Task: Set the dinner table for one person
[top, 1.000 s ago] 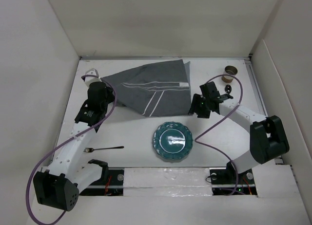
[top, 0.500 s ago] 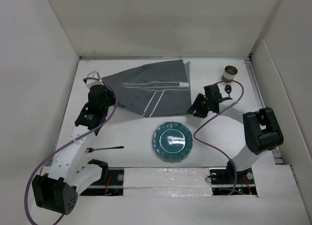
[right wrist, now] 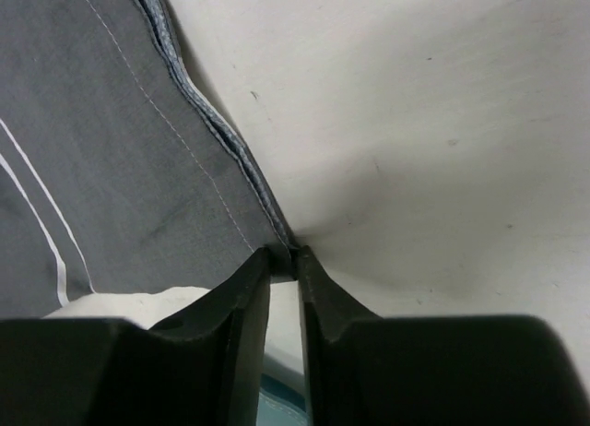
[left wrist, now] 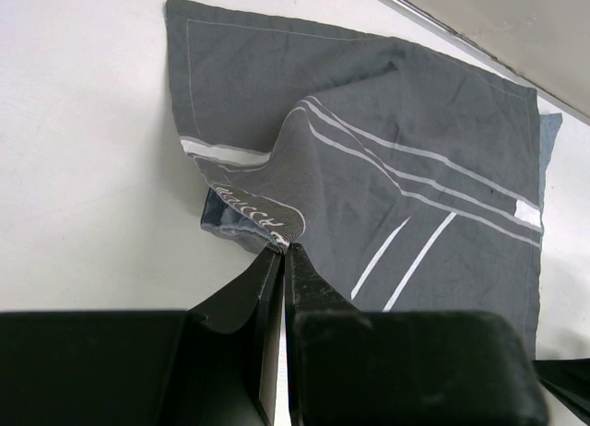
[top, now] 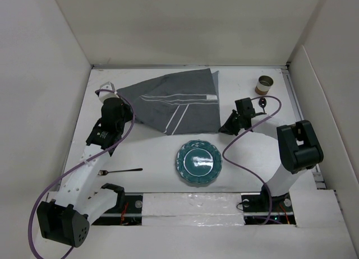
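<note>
The grey white-striped cloth mat [top: 179, 105] lies partly folded at the back middle of the white dinner table [top: 151, 149]. My left gripper [top: 129, 118] is shut on a bunched fold at the mat's near left edge [left wrist: 267, 225], its jaws pinched together [left wrist: 281, 251]. My right gripper [top: 223, 128] is shut on the mat's near right corner [right wrist: 267, 228], its jaws pressed on the hem [right wrist: 284, 255]. A teal plate [top: 199, 162] sits in front of the mat; a sliver of the plate [right wrist: 277, 409] shows between my right fingers.
A dark fork [top: 120, 171] lies at the near left. A brown cup [top: 264, 84] stands at the back right, with a black spoon [top: 262, 104] just in front of it. White walls enclose the table on three sides.
My right arm's elbow has swung in toward the back right and its wrist shifted slightly right, and its gripper has just closed on the corner. My left arm shifted slightly. The mat has barely moved.
</note>
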Robot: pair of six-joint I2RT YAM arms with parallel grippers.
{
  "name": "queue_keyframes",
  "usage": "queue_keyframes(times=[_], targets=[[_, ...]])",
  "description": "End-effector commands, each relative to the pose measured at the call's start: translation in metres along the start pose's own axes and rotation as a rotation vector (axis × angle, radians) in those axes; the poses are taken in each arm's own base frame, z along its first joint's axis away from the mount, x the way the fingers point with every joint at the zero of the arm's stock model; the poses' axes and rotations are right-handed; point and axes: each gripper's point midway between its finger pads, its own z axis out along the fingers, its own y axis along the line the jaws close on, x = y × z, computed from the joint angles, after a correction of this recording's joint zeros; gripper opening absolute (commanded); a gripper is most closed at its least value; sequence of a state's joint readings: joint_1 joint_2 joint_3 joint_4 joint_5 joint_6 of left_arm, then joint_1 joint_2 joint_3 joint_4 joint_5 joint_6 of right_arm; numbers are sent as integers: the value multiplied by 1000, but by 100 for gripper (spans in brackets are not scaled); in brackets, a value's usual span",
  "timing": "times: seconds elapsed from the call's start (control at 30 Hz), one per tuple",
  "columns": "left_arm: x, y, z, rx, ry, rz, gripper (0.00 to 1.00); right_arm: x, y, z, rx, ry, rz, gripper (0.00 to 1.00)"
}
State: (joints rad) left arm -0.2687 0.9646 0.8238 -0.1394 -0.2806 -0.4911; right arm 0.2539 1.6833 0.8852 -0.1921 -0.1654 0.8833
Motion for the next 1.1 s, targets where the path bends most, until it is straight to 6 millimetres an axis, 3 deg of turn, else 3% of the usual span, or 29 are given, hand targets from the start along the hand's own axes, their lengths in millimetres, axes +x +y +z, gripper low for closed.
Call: queue_keyframes(times=[0.0, 0.07, 0.1, 0.17, 0.3, 0.37, 0.43, 0.47, 0.5, 0.53, 0.57, 0.63, 0.7, 0.73, 0.8, 0.83, 0.87, 0.97, 1.03, 1.07], targets=[[-15, -4, -7, 15, -55, -14, 0, -9, 3, 7, -12, -33, 13, 16], [-17, -3, -7, 10, -64, -16, 0, -9, 3, 7, -30, -25, 15, 10], [-21, -4, -8, 11, -71, -17, 0, -11, 7, 4, -41, -28, 9, 1], [-26, -4, -8, 2, -87, -14, 0, -16, 19, -5, -91, -49, -20, 0], [-55, -13, -11, 1, -147, -5, 0, -56, 65, -67, -227, -211, -116, 0], [-73, -16, -13, -5, -183, -3, 0, -84, 101, -131, -311, -355, -211, 0], [-108, -30, -21, 22, -245, -16, 0, -101, 120, -178, -347, -457, -260, 0], [-123, -37, -27, 39, -269, -25, 0, -104, 131, -218, -390, -528, -306, 0], [-153, -51, -42, 73, -329, -50, 0, -114, 150, -257, -448, -615, -332, 0], [-168, -61, -51, 113, -355, -61, 0, -121, 156, -287, -484, -690, -326, 0], [-199, -75, -72, 164, -418, -89, 0, -124, 166, -343, -537, -802, -355, 0], [-226, -88, -92, 215, -471, -108, 0, -125, 178, -397, -592, -901, -362, 0], [-260, -100, -121, 263, -535, -132, 0, -123, 179, -429, -578, -942, -379, 0], [-267, -105, -129, 289, -544, -132, 0, -128, 182, -465, -587, -1022, -356, 0], [-285, -113, -147, 329, -579, -138, 0, -127, 182, -483, -585, -1041, -349, 0], [-286, -117, -149, 345, -574, -133, 0, -124, 184, -504, -610, -1071, -347, 0], [-289, -119, -152, 353, -576, -134, 0, -123, 186, -512, -624, -1082, -347, 0], [-287, -126, -142, 368, -557, -123, 0, -127, 194, -520, -635, -1094, -353, 0], [-276, -129, -126, 361, -516, -108, 0, -137, 199, -505, -612, -1071, -359, 0], [-267, -132, -109, 350, -477, -90, 0, -146, 197, -495, -588, -1067, -356, 0]])
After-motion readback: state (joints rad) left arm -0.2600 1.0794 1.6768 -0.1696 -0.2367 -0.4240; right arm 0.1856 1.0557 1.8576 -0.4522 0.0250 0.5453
